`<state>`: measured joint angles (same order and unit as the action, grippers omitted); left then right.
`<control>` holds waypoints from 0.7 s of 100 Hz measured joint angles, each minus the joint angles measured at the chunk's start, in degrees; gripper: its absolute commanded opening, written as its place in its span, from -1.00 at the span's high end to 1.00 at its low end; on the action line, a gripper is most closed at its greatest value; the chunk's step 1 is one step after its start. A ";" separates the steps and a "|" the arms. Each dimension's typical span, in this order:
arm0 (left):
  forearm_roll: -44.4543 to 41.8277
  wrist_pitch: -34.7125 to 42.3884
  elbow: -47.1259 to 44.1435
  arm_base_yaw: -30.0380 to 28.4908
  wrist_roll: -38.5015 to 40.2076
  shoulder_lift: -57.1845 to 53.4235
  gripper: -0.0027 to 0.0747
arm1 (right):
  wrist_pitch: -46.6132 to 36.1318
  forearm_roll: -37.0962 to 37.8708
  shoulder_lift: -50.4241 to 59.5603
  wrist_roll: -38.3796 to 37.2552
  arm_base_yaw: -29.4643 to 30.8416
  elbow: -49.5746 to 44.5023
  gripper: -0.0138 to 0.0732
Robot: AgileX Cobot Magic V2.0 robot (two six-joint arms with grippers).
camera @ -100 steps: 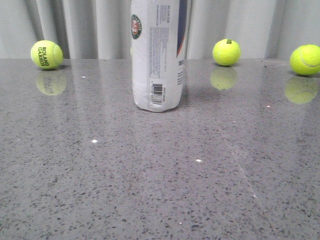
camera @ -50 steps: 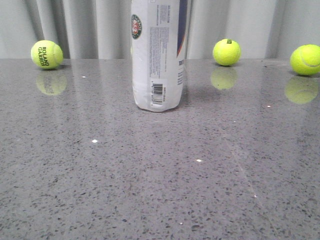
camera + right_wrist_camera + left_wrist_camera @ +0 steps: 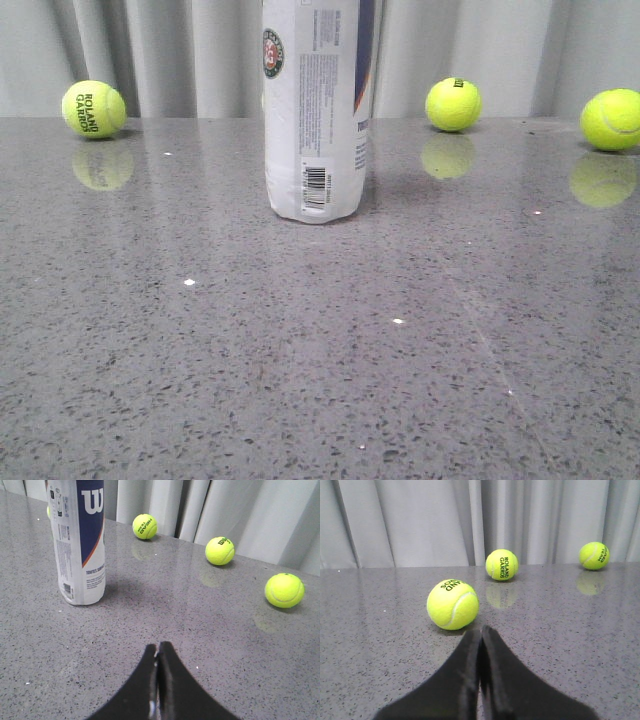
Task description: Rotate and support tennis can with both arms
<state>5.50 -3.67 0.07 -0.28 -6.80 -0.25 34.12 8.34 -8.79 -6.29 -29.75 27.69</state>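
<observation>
On the grey speckled surface (image 3: 320,380) the tennis can (image 3: 316,120) stands upright near the back, its top cut off by the frame edge. Neither arm appears in the front view. The left gripper (image 3: 481,632) and the right gripper (image 3: 158,650) both have fingers pressed together, holding nothing, apart from the can.

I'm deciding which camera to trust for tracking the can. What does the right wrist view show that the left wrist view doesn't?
Only the right wrist view shows the tennis can, upright on the table, apart from the shut right gripper. Only the left wrist view shows the shut left gripper with a tennis ball close beyond its tips; no can appears there. Both share the grey speckled table, scattered yellow balls and the curtain backdrop.
</observation>
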 measured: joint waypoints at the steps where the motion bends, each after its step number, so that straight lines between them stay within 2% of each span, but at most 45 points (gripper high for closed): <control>1: 0.00 0.00 0.00 0.00 0.00 0.00 0.98 | 0.00 0.00 0.00 0.00 0.00 0.00 0.84; 33: 0.00 0.00 0.00 0.00 0.00 0.00 0.98 | -2.67 0.44 0.00 0.00 0.65 -0.54 0.84; 70: 0.00 -0.10 0.00 0.00 0.00 0.00 0.98 | -27.47 -3.68 0.00 0.00 12.71 -12.74 0.84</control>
<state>5.50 -3.77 0.07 -0.28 -6.80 -0.25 6.65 4.66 -8.79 -6.29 -17.05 14.95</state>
